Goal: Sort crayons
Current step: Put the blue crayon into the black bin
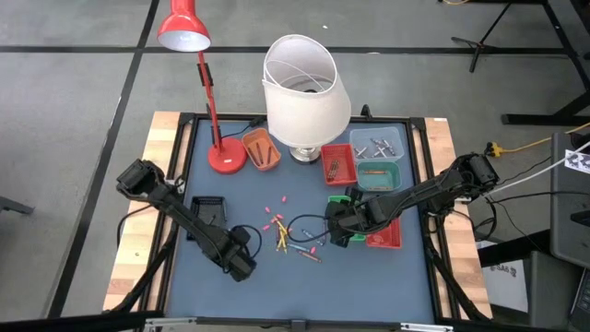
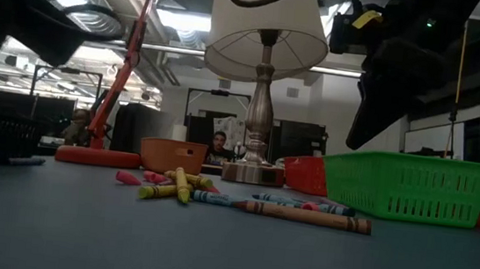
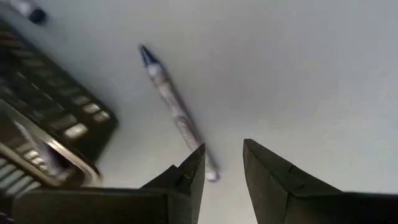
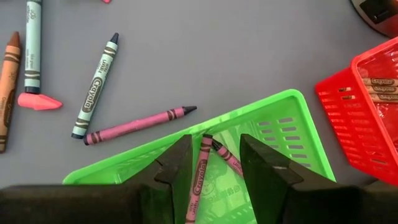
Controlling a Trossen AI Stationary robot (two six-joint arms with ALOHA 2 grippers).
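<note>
Loose crayons [image 1: 293, 235] lie on the blue-grey mat near the table's middle; they also show in the low view [image 2: 216, 198]. My right gripper [image 4: 216, 162] is open above the green tray [image 4: 286, 130], a little left of the red tray [image 1: 385, 236]. Two purple crayons [image 4: 200, 177] lie in the green tray below its fingers. My left gripper [image 3: 222, 165] is open and empty low over the mat at the near left [image 1: 244, 267]. A grey-wrapped, blue-tipped crayon [image 3: 174, 106] lies flat on the mat just ahead of one finger, beside a black tray [image 3: 43, 118].
At the back stand a white-shaded lamp [image 1: 304, 88] and a red desk lamp [image 1: 226, 157]. Around them are an orange tray [image 1: 262, 148], a red tray [image 1: 337, 164], a clear tray [image 1: 380, 143] and a teal tray [image 1: 380, 175]. A black cable [image 1: 309, 221] loops above the crayons.
</note>
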